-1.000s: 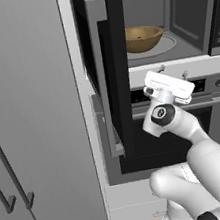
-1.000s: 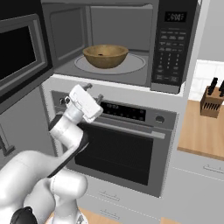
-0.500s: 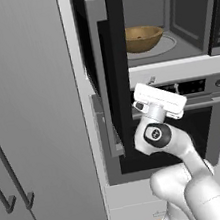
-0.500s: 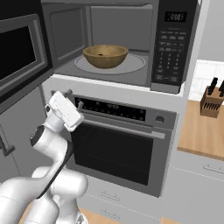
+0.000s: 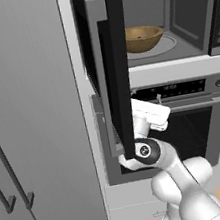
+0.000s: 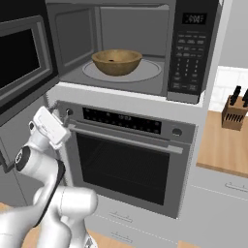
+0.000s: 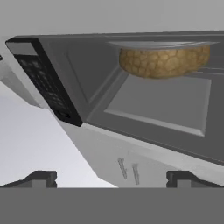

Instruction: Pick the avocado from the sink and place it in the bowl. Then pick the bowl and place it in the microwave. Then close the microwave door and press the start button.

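Note:
The light-brown wooden bowl point(image 5: 143, 37) point(image 6: 116, 61) sits on the glass turntable inside the open microwave point(image 5: 190, 15) point(image 6: 193, 53). A small dark spot shows in the bowl; I cannot tell whether it is the avocado. The sink is out of view. The microwave door point(image 5: 116, 55) point(image 6: 20, 63) stands swung wide to the left. My gripper point(image 5: 152, 112) point(image 6: 52, 125) point(image 7: 111, 179) hangs below the microwave, beside the door's lower edge, open and holding nothing. The rolled hand view looks up at the bowl point(image 7: 164, 61) and the keypad point(image 7: 43, 83).
The wall oven point(image 5: 192, 133) point(image 6: 126, 164) with its horizontal handle is right under the microwave, just behind my hand. A tall grey cabinet point(image 5: 32, 120) with long handles fills the left. A knife block point(image 6: 235, 111) stands on the wooden counter point(image 6: 225, 150) at the right.
My arm has swung left and slightly down, from in front of the oven panel to the door's lower edge. Bowl and door have not moved; the gripper stays open.

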### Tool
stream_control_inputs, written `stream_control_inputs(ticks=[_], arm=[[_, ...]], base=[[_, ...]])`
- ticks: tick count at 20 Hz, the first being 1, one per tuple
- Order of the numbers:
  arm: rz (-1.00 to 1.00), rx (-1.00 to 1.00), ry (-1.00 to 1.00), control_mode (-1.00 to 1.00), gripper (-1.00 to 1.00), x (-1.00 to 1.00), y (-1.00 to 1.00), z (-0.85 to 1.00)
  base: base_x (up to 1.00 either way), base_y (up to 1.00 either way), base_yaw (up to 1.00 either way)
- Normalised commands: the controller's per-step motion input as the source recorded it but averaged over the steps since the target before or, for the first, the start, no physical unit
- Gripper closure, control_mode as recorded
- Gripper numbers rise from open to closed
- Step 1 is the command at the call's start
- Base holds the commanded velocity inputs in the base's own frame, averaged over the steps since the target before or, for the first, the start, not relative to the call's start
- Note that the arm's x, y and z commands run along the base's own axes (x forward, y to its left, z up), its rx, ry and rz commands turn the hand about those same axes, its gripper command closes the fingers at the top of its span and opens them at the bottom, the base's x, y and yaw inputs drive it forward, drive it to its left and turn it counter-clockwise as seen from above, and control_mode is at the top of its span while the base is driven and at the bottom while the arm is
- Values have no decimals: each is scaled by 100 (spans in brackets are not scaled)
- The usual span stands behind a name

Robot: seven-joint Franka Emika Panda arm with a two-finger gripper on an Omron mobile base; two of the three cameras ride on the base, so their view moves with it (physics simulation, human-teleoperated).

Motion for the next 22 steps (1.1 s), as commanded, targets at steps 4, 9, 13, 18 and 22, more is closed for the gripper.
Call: stream_control_inputs(ticks=[4,9,13,18,22], arm=[[-1,0,-3,-100,-100,-7,71,-22],[0,0,-5,-100,-100,-13,78,-27],[0,0,-2,-100,-100,0,80,-21],[-2,0,0,-100,-100,-4,93,-2],[-13,3,-4,-100,-100,-16,97,0]], base=[[0,0,0],[0,0,0],[0,0,0],[0,0,0],[0,0,0]])
